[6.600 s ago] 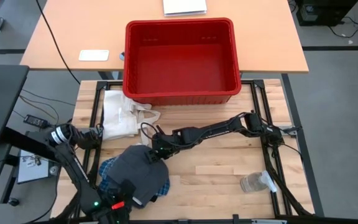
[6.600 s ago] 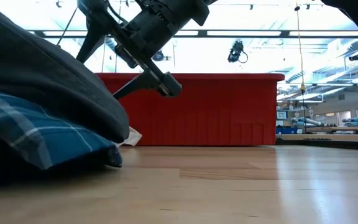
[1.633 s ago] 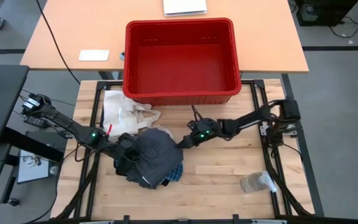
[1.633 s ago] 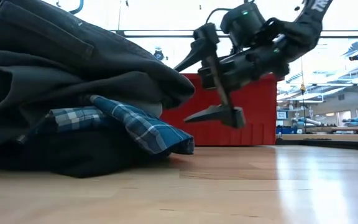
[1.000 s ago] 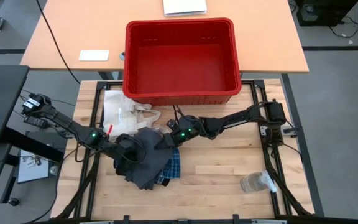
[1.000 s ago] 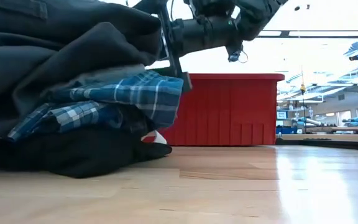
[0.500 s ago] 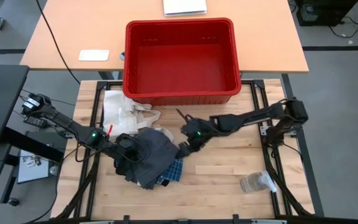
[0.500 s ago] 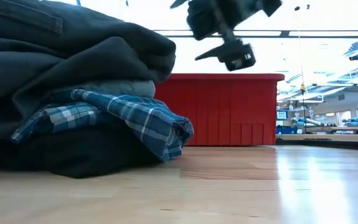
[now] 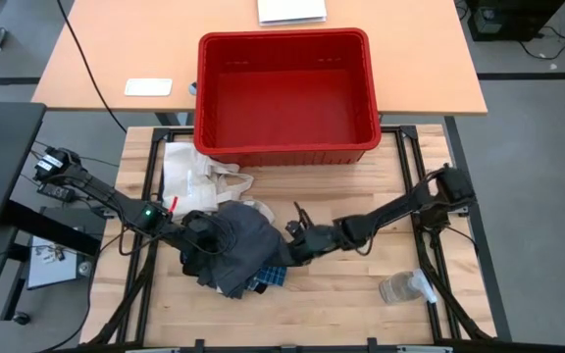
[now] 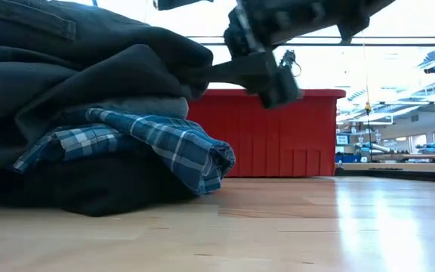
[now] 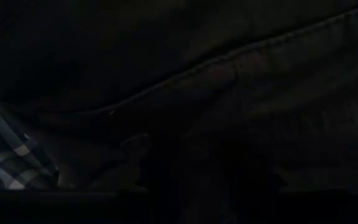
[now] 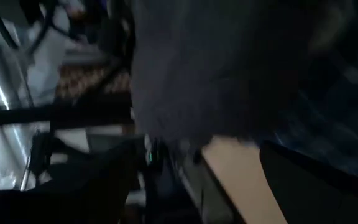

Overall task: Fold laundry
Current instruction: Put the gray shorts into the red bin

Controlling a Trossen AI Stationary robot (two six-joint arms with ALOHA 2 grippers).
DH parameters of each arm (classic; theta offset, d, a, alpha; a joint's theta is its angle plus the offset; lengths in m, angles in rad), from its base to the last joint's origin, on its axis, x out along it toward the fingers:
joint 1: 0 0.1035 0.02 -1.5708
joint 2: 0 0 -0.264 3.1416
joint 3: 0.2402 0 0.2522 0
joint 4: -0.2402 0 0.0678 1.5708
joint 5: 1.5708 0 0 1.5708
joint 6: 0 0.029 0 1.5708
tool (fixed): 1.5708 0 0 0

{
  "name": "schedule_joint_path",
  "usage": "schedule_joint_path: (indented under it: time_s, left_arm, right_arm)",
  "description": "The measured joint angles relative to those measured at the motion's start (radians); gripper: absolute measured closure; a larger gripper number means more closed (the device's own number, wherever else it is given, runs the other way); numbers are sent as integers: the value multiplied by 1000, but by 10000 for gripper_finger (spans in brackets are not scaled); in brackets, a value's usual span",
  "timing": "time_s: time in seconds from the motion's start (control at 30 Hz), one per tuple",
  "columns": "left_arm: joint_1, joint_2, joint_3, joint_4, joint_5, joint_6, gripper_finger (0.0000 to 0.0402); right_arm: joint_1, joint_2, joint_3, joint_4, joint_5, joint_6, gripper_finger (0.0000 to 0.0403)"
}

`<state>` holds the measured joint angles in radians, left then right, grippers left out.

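Dark grey garment (image 9: 235, 243): soft cloth, bunched on top of the pile on the near-left part of the wooden table (image 9: 361, 284); in the low view its thick folds (image 10: 81, 68) overhang the layers below.
Blue-and-white plaid shirt (image 9: 275, 276): under the dark grey garment, an edge poking out on the pile's near-right side; in the low view a rolled fold (image 10: 180, 151) rests on the tabletop.
Left gripper (image 9: 196, 247): buried in the left side of the pile, the arm reaching in from the far left; its jaws are clenched on cloth.
Right gripper (image 9: 292, 247): just beside the pile's right edge, the arm stretching in from the right; jaws spread apart, grasping nothing; in the low view it hangs above the table, in front of the bin.
Cream canvas tote bag (image 9: 189, 175): lying flat, far-left of the pile, straps toward the bin.
Red plastic bin (image 9: 284, 90): rectangular, far of the pile.
Clear plastic bottle (image 9: 405, 287): lying on its side, near-right on the table.
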<state>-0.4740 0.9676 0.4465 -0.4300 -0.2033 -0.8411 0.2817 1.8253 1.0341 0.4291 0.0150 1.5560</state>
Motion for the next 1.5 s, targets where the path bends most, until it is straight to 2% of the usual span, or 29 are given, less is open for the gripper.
schedule_joint_path:
  time_s: [0.43,0.63,0.73,0.87,1.0,1.17,1.37,1.5]
  left_arm:
    - [0,0,0,-9,6,-15,258]
    - [0,0,-1,-14,8,-27,258]
    - [0,0,-1,-14,18,-15,258]
    - [0,0,-2,-17,30,-11,258]
    - [0,0,-2,-15,31,-5,258]
    - [0,0,-2,-13,33,3,258]
    - [0,0,-2,-12,36,19,258]
    - [0,0,-2,-12,40,19,258]
  right_arm:
    - [46,266,271,-40,404,22,54]
    - [60,390,458,-109,492,88,54]
    - [56,418,559,-133,495,32,54]
    - [35,419,687,-287,484,-29,55]
    - [17,419,757,-397,473,-59,55]
    - [11,419,764,-444,474,-13,55]
    - [13,410,764,-448,391,-4,55]
    - [32,400,764,-447,383,24,55]
